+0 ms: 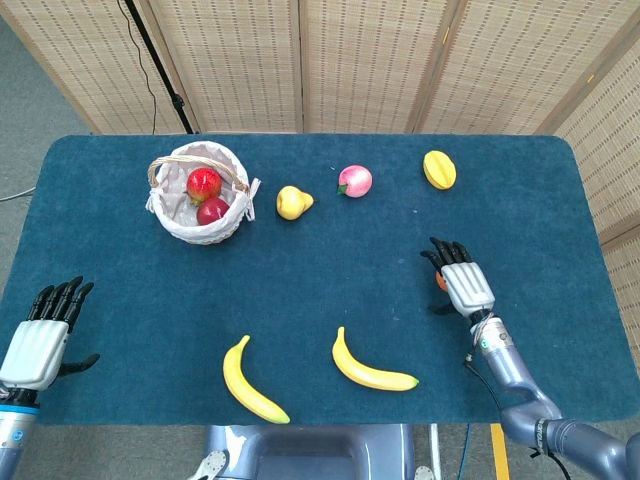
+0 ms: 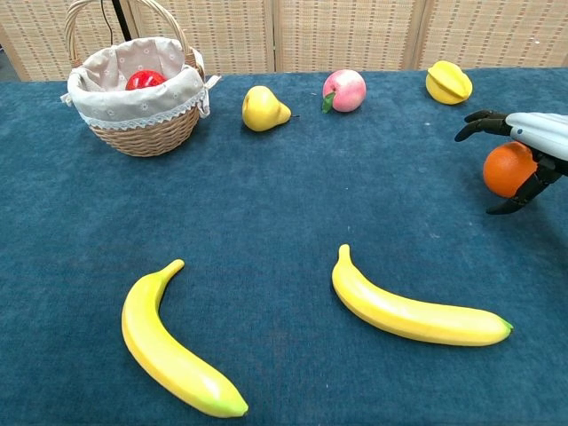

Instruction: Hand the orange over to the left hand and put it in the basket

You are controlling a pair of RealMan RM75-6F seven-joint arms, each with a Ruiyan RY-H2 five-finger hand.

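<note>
The orange (image 2: 506, 169) lies on the blue table at the right, and in the head view only a sliver of the orange (image 1: 439, 281) shows. My right hand (image 1: 466, 287) arches over it from above. In the chest view the right hand (image 2: 532, 142) has its fingers (image 2: 479, 120) spread past the fruit's far side and its thumb curled at the near side, not clamped. The white-lined wicker basket (image 1: 185, 228), seen as basket (image 2: 146, 133) in the chest view, stands at the far left with two red fruits inside. My left hand (image 1: 42, 335) hovers open at the near left edge.
Two bananas (image 1: 253, 381) (image 1: 371, 364) lie along the near side of the table. A yellow pear (image 1: 292, 202), a pink peach (image 1: 355, 181) and a yellow fruit (image 1: 439, 169) sit in a row at the back. Folding screens stand behind the table.
</note>
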